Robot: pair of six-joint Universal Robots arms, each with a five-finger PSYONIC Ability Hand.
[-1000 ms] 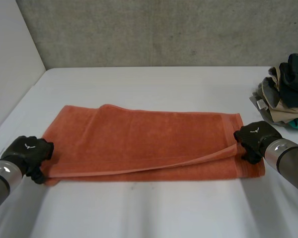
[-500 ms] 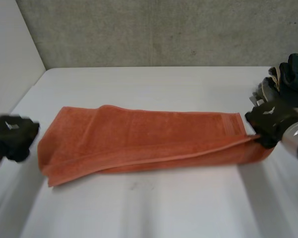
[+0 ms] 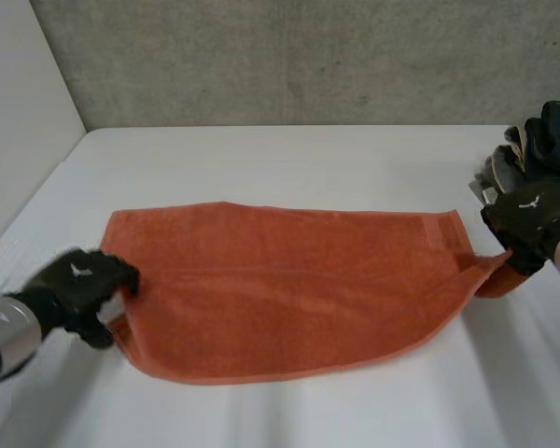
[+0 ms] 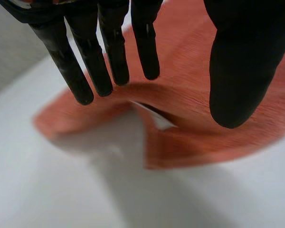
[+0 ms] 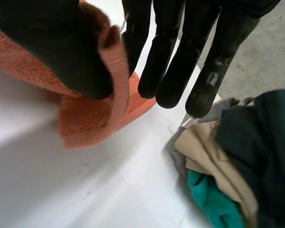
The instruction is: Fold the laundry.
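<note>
Fingers (image 4: 91,57) on the left hand (image 3: 79,280) are straight and spread apart, just over the left end of the orange towel (image 3: 289,299). The towel lies spread out on the white table (image 3: 289,168). The right hand (image 3: 532,219) pinches its lifted right corner. A pile of clothes (image 3: 527,154) sits just beside that hand.

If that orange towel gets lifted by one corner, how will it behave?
Probably floppy: the towel drapes limply from the corner pinched in the right hand. Its fuzzy pile looks grippy, so slipping seems unlikely.
</note>
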